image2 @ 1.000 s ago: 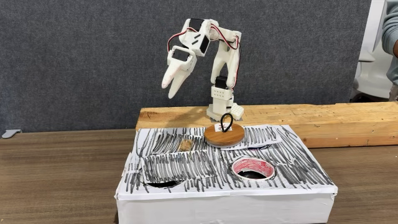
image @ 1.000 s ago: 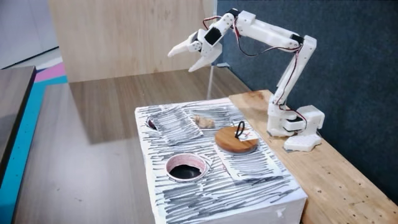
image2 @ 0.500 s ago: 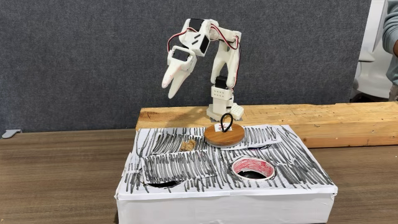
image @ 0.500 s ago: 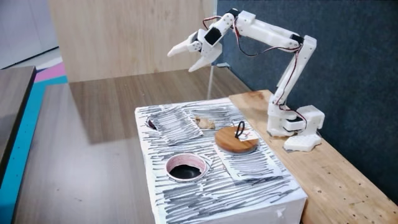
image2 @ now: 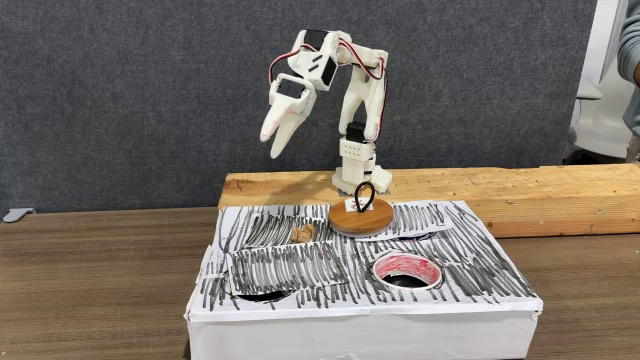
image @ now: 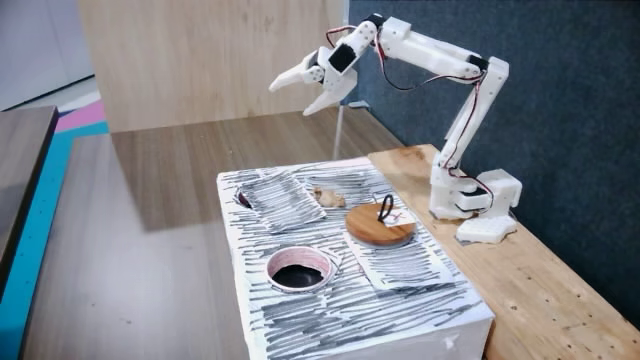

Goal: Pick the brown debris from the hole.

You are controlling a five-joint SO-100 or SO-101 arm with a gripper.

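The brown debris (image: 324, 195) lies on top of the striped box (image2: 300, 268), out of the hole (image: 298, 272) — just left of the wooden disc (image2: 359, 217) in a fixed view, well apart from the rimmed opening near the front. The gripper (image2: 276, 128) hangs high above the box, jaws parted and empty. Judging by this, the pick does not look done. A second dark opening (image2: 262, 295) at the near left edge is partly cut off; its inside cannot be made out.
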